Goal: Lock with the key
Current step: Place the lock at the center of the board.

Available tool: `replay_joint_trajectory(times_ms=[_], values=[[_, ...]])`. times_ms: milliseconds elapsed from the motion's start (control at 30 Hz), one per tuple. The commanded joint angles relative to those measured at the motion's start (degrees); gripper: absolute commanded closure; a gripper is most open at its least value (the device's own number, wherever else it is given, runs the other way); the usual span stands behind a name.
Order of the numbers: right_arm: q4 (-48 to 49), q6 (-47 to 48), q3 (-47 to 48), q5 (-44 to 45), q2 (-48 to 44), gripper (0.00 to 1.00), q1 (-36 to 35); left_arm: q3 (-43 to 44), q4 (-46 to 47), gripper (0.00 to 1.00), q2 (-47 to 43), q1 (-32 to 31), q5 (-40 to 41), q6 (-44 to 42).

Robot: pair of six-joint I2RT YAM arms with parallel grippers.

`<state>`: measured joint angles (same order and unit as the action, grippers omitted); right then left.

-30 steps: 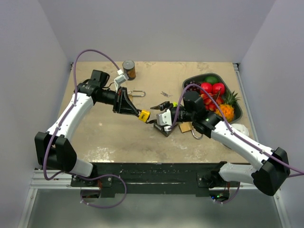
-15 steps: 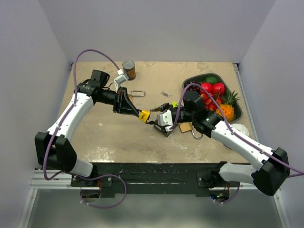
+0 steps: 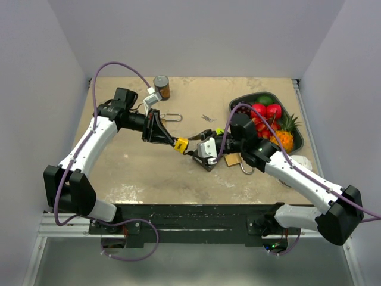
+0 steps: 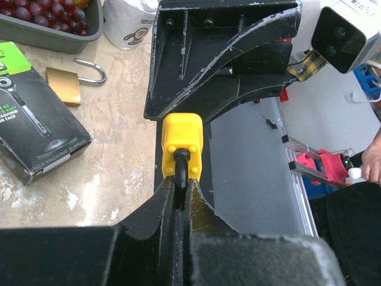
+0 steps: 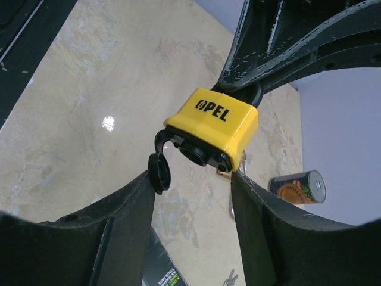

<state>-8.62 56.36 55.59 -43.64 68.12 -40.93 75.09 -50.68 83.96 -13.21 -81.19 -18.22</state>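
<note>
Three padlocks on view. The yellow padlock [image 3: 180, 143] hangs mid-table, and my left gripper [image 4: 180, 190] has its fingers clamped together on the shackle. My right gripper [image 5: 191, 177] has its two fingers apart, both just short of the lock body. One brass padlock [image 3: 233, 159] lies at its 4 o'clock, the third padlock [image 3: 171, 117] near 12. One set of keys [image 3: 206, 118] lies on the table at about 1 o'clock.

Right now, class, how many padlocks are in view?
3. The yellow padlock hangs mid-table in the left hand; a brass padlock lies behind that hand near the can; a second brass padlock lies beside the black box. The arms may hide more.
</note>
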Motion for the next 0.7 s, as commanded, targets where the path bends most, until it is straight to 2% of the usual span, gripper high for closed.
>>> replay_joint_trajectory(times_ms=[0,300,667], values=[[5.3,-3.2,2.3,0.0,-0.4,0.44,-0.3,0.0,1.1,1.00,-0.6,-0.6,-3.2,-1.1],[8.2,-7.1,2.8,0.8,0.4,0.40,-0.3,-0.2,1.2,1.00,-0.2,-1.2,-2.7,-1.1],[7.9,-6.5,3.9,-1.5,1.2,0.53,-0.2,0.0,0.6,1.00,0.0,-2.5,-1.8,-1.6]])
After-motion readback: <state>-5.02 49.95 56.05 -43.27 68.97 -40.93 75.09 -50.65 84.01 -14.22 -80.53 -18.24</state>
